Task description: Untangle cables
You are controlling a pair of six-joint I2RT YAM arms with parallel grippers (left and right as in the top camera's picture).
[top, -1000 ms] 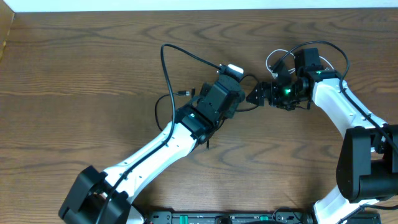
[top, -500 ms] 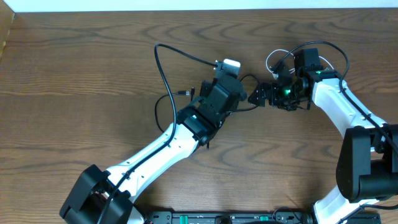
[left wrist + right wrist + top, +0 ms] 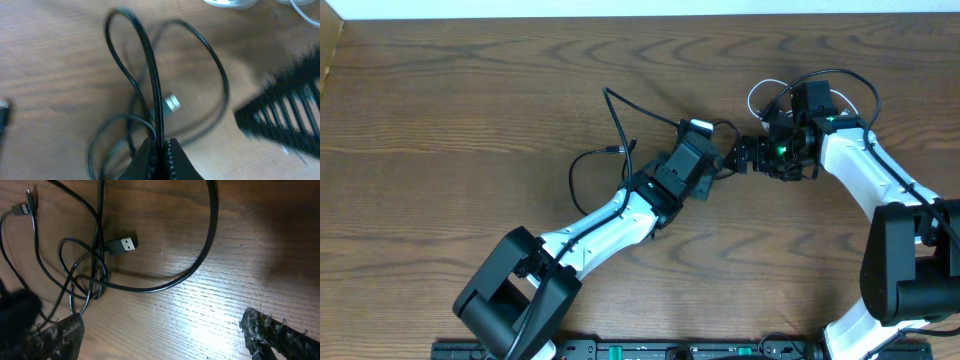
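A thin black cable (image 3: 617, 122) lies in loose loops at the table's middle, with a small plug (image 3: 610, 150) at its left. My left gripper (image 3: 712, 160) is shut on a strand of this cable (image 3: 150, 75), which rises from the jaws (image 3: 162, 150) in a tall loop. A metal plug (image 3: 171, 103) lies just beyond. The right gripper (image 3: 735, 155) faces it closely from the right and stands open (image 3: 165, 340) over bare wood. Black loops (image 3: 85, 280) and a USB plug (image 3: 125, 244) lie ahead of it. A white cable (image 3: 758, 95) curls behind the right wrist.
The wooden table (image 3: 440, 120) extends wide to the left and front. A white wall edge (image 3: 620, 8) runs along the back. The right arm's own thick black cable (image 3: 840, 75) arcs over its wrist. One ribbed right finger (image 3: 285, 110) shows in the left wrist view.
The left gripper has shifted slightly right and toward the front, and its arm has folded in. The black cable's tall loop has swung right with it. The right gripper has barely moved.
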